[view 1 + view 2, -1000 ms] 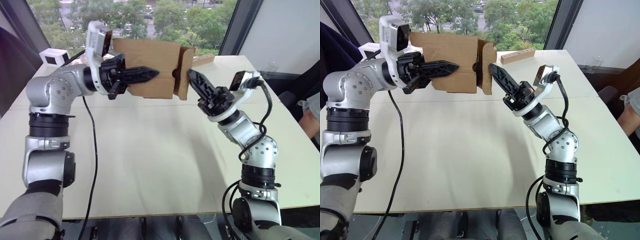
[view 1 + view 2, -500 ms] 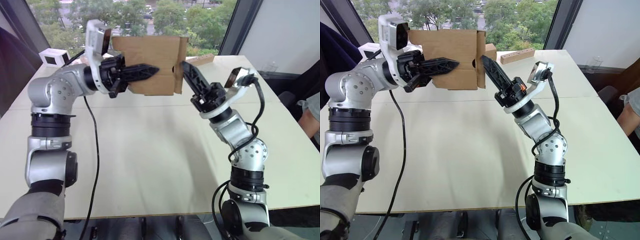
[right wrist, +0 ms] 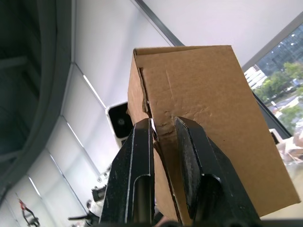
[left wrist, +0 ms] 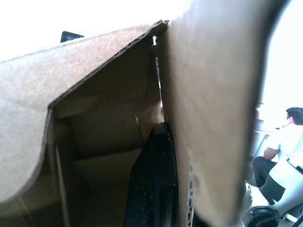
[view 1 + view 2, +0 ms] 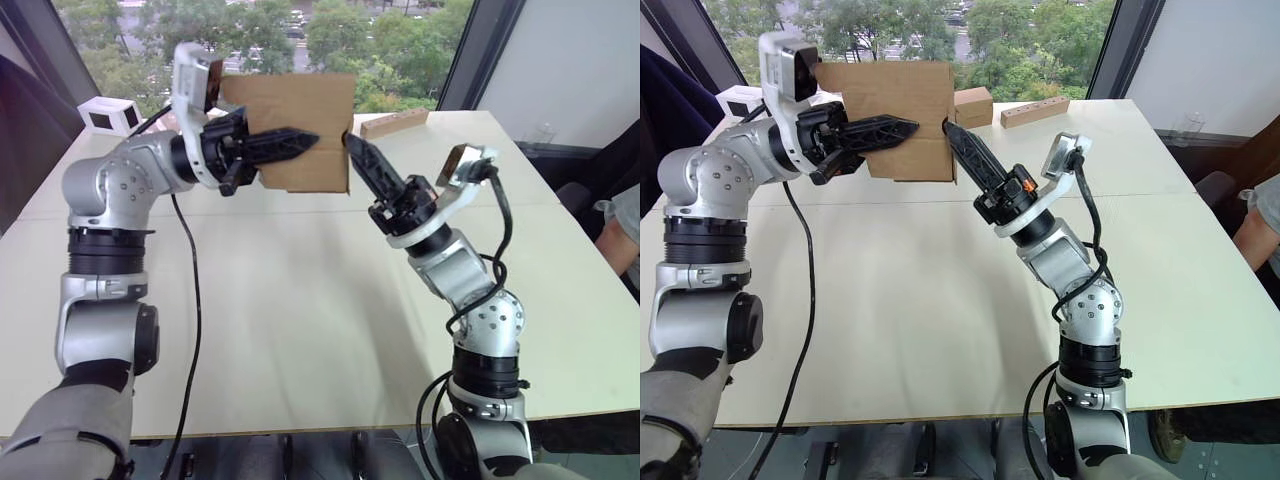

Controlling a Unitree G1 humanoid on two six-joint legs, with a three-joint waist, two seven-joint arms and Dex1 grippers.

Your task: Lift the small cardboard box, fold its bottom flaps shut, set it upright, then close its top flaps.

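Note:
The small cardboard box [image 5: 300,105] hangs on its side above the far part of the table. My left gripper [image 5: 305,142] is shut on its front wall, with one finger [image 4: 154,179] inside the box. The bottom flaps [image 3: 203,118] lie flat against the box's right end. My right gripper [image 5: 350,143] is slightly open, and its tips [image 3: 163,124] press against that end. At the left end, by my left wrist, the top flaps [image 5: 835,75] stand open.
The pale table [image 5: 300,300] lies below both arms. At its far side lie a wooden block [image 5: 393,122] and another small carton [image 5: 973,105], with a white box [image 5: 105,116] at the far left. A person [image 5: 622,235] sits at the right edge.
My right gripper has swung left and pushed the flap that stuck out at the box's right end flat against it. The left gripper has held the box nearly still.

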